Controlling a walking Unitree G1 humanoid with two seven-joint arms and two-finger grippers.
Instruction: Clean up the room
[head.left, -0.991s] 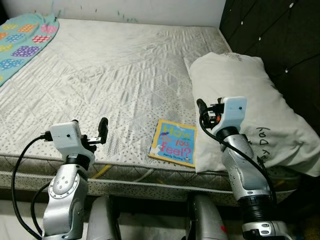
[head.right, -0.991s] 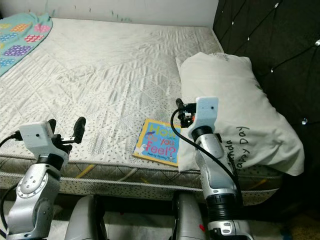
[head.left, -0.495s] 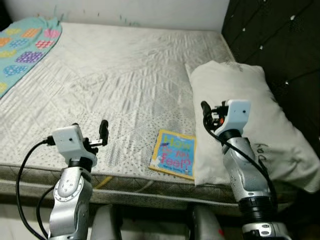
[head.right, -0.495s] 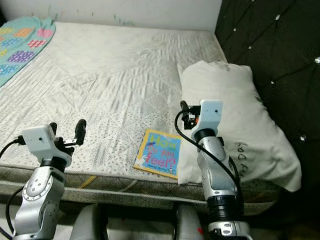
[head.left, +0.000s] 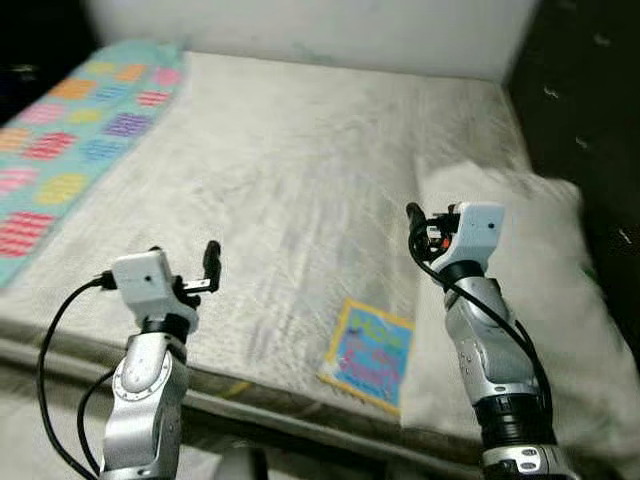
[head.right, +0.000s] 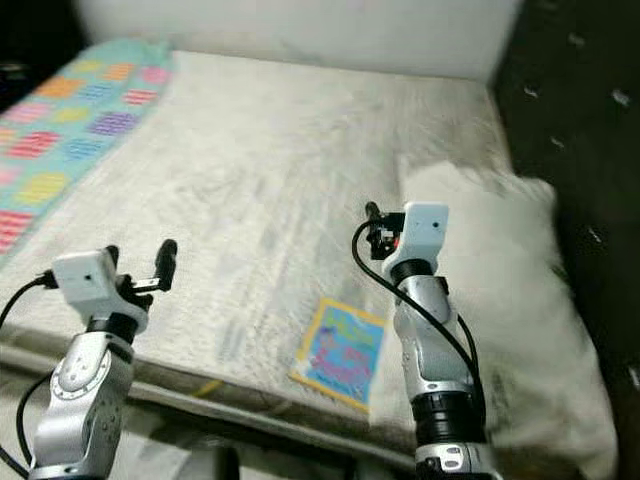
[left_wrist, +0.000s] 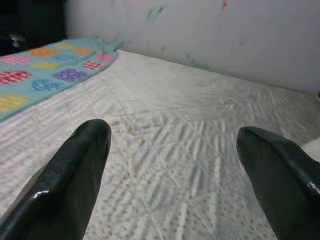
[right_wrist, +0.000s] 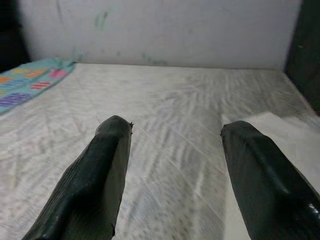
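Though the view is blurred, both end effectors, left (left_wrist: 170, 165) and right (right_wrist: 172, 165), seemingly spread wide, empty above mattress (head.left: 300, 170).

The right end effector (right_wrist: 172, 165) holds its 2 black fingers (right_wrist: 95, 175) spread wide apart, nothing between them. Beyond them stretches a pale quilted mattress (right_wrist: 175, 100) (the stitching blurred), running to a white wall (right_wrist: 160, 30). A teal patterned blanket (right_wrist: 30, 82) lies at one far corner; a white pillow (right_wrist: 285, 127) edges in opposite.
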